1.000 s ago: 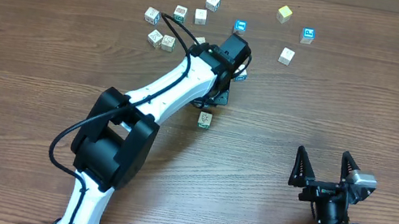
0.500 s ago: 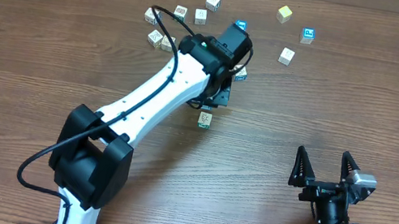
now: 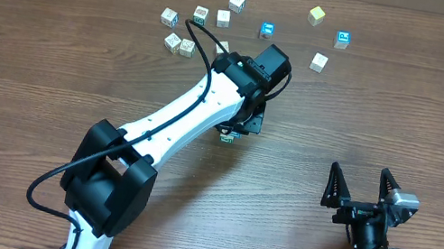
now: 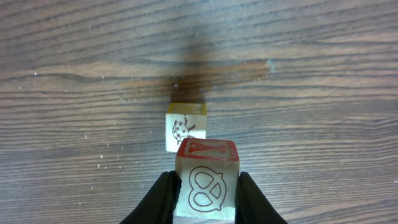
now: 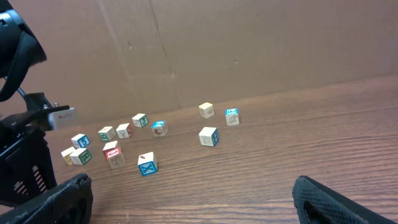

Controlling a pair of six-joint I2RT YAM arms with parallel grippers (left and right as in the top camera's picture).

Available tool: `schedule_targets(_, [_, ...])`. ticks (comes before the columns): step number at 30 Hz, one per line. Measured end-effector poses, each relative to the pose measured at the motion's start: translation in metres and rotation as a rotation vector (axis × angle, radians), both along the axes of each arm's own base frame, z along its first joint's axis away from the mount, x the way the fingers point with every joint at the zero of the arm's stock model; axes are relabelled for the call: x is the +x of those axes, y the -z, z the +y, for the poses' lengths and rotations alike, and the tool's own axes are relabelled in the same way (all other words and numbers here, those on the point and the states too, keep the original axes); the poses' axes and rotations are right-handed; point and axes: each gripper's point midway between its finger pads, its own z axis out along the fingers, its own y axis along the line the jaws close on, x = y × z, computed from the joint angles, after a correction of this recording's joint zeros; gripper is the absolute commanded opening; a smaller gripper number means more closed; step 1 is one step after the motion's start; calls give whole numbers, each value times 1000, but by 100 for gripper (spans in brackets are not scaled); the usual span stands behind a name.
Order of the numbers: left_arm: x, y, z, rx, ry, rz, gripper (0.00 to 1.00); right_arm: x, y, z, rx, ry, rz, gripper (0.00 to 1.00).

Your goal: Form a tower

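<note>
Left wrist view shows your left fingers (image 4: 163,196) shut on the red pretzel cube (image 4: 206,180), now swung nearly over the ladybird cube on the bench (image 4: 74,74). Your right fingers (image 3: 333,183) are wide open and hold nothing.

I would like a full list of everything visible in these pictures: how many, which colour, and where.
table: one, brown wood, under everything.
wall: one, brown cardboard, behind the table.
loose cubes: at least ten, mostly pale with coloured prints, scattered on the table's far side.
ladybird cube: one, pale with a dark print, on the table just beyond the held cube.
held cube: one, pale with a red pretzel print, in the left pincer.
left arm: one, white and black, reaching over the table's middle.
left pincer: one, black, shut on the held cube.
right pincer: one, black, open and empty, at the table's near right.
</note>
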Motion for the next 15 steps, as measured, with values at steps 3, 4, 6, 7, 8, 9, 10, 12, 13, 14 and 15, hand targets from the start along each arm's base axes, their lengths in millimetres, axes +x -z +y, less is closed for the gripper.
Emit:
schedule_targets(3, [-4, 5, 3, 10, 0, 13, 19, 0, 0, 0, 0, 0, 0, 100])
schedule_targets(4, [-5, 8, 4, 13, 0, 18, 19, 0, 0, 0, -1, 0, 0, 100])
schedule_targets(6, [-7, 12, 6, 22, 0, 24, 19, 0, 0, 0, 0, 0, 0, 100])
schedule_targets(7, [-7, 15, 7, 26, -1, 24, 19, 0, 0, 0, 0, 0, 0, 100])
schedule_targets(8, [-7, 16, 7, 28, -1, 22, 19, 0, 0, 0, 0, 0, 0, 100])
schedule_targets(9, [-7, 18, 8, 31, -2, 20, 19, 0, 0, 0, 0, 0, 0, 100])
schedule_targets(10, [-6, 19, 8, 33, -2, 17, 19, 0, 0, 0, 0, 0, 0, 100])
schedule_targets(12, [-4, 20, 8, 33, -3, 4, 19, 0, 0, 0, 0, 0, 0, 100])
schedule_targets(13, [-3, 21, 8, 33, -3, 0, 19, 0, 0, 0, 0, 0, 0, 100])
schedule_targets(14, [-3, 22, 8, 34, -4, -2, 19, 0, 0, 0, 0, 0, 0, 100])
schedule_targets(15, [-2, 23, 9, 35, -4, -5, 19, 0, 0, 0, 0, 0, 0, 100])
